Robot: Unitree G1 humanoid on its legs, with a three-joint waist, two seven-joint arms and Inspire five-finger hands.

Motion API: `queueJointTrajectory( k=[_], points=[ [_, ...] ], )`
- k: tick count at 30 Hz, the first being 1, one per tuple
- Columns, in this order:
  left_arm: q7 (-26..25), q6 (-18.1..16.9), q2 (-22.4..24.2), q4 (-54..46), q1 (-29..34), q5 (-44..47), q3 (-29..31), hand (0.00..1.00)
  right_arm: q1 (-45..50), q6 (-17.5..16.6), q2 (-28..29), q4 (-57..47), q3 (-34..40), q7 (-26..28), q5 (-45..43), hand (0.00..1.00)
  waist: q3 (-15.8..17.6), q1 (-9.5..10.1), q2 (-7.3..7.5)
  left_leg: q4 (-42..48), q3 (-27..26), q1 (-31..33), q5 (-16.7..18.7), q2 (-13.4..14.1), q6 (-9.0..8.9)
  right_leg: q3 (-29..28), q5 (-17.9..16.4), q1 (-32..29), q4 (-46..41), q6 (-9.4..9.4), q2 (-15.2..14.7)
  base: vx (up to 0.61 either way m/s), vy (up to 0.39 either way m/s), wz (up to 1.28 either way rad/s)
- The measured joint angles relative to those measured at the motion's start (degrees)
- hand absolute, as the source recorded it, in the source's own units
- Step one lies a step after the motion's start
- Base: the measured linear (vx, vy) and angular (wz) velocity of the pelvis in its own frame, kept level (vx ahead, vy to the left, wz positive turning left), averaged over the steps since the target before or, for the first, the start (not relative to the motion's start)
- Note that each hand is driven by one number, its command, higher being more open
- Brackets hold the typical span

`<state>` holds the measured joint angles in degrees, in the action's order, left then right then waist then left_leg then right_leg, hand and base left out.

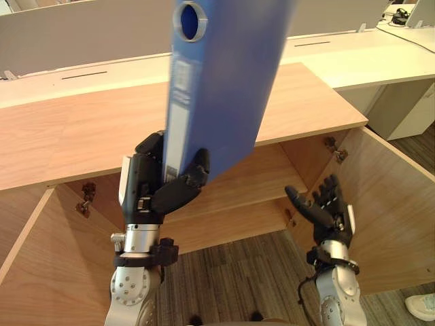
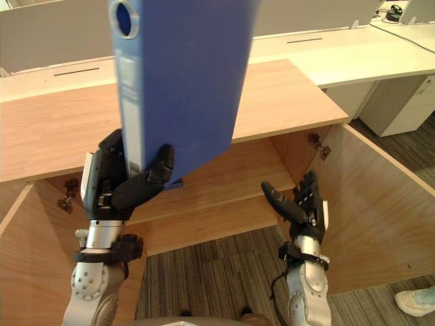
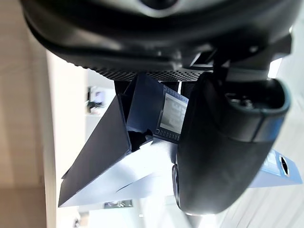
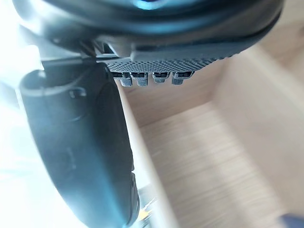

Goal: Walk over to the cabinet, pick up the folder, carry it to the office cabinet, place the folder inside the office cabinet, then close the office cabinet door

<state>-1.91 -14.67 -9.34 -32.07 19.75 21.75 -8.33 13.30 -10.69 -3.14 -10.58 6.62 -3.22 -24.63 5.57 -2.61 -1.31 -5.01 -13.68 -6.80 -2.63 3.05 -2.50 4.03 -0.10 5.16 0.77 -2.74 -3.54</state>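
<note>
You have the blue folder [image 1: 224, 75] clamped in the left hand [image 1: 160, 183]: its fingers and thumb curl round the folder's lower end. The folder stands nearly upright, leaning slightly right, spine toward the head camera and the round finger hole at the top. It is held in the air in front of the wooden office cabinet [image 1: 81, 129], across the top's front edge, not inside. The 2 doors stand open, left door [image 1: 41, 272] and right door [image 1: 387, 204], with a shelf [image 1: 251, 176] showing between them. Your right hand [image 1: 326, 210] hangs low near the right door, fingers straight and spread, holding nothing. A person's shoe [image 1: 423, 305] shows at the lower right.
</note>
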Motion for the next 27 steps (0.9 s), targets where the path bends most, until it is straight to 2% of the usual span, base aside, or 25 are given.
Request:
queueJointTrajectory(
  k=[3, 8, 13, 14, 21, 27],
  points=[
    [4.97, 2.71, -1.46, 0.00, 2.30, 10.81, -0.26, 0.00, -4.44, -0.32, -4.98, -3.61, -2.78, 2.54, -1.23, 1.00, 0.00, 0.21, 0.00, 0.00, -0.29, -0.12, 0.08, -0.04, 0.08, -0.30, 0.09, 0.01, 0.00, -0.10, -0.04, -0.02, -0.006, -0.05],
    [10.33, 5.44, -5.29, 0.00, 2.95, 19.15, -2.32, 0.00, -10.05, -0.79, -10.36, -3.88, -7.41, 7.26, -5.11, 1.00, 0.00, 0.55, -0.01, 0.00, -0.28, -0.11, 0.08, -0.03, 0.08, -0.28, 0.10, 0.02, 0.01, -0.11, -0.02, 0.00, 0.000, 0.00],
    [11.35, 5.62, -8.53, 0.05, 3.15, 24.73, -2.10, 0.00, -13.41, -0.82, -18.14, -2.22, -10.89, 9.27, -8.92, 1.00, -0.02, 0.89, -0.03, 0.00, -0.23, -0.10, 0.10, -0.07, 0.11, -0.21, 0.11, 0.07, 0.00, -0.12, -0.09, 0.00, 0.000, 0.00],
    [11.35, 5.62, -9.60, 0.09, 3.43, 25.68, -2.06, 0.00, -14.40, -0.81, -19.84, -1.18, -12.01, 9.95, -9.99, 0.00, -0.02, 0.89, -0.04, 0.00, -0.09, -0.11, 0.09, -0.07, 0.11, -0.09, 0.11, 0.14, 0.01, -0.12, -0.08, 0.00, -0.002, 0.03],
    [11.36, 5.65, -15.37, 2.98, 4.29, 27.62, -1.80, 0.00, -16.28, -0.13, -29.94, 3.56, -19.78, 16.00, -18.31, 0.00, -0.05, 1.56, -0.07, -0.01, 1.23, 0.15, -0.11, -0.18, 0.21, 1.16, 0.09, 0.60, 0.09, -0.13, -0.24, 0.00, -0.002, 0.09],
    [12.62, 5.62, -18.15, 3.77, 4.40, 27.50, 0.34, 0.00, -16.29, 1.42, -32.46, 5.22, -20.82, 18.06, -23.29, 0.00, -0.06, 1.99, -0.08, -0.03, 2.39, 0.67, -0.47, -0.46, 0.31, 2.39, 0.09, 0.73, 0.17, -0.13, -0.53, -0.02, -0.011, 0.11]
  ],
)
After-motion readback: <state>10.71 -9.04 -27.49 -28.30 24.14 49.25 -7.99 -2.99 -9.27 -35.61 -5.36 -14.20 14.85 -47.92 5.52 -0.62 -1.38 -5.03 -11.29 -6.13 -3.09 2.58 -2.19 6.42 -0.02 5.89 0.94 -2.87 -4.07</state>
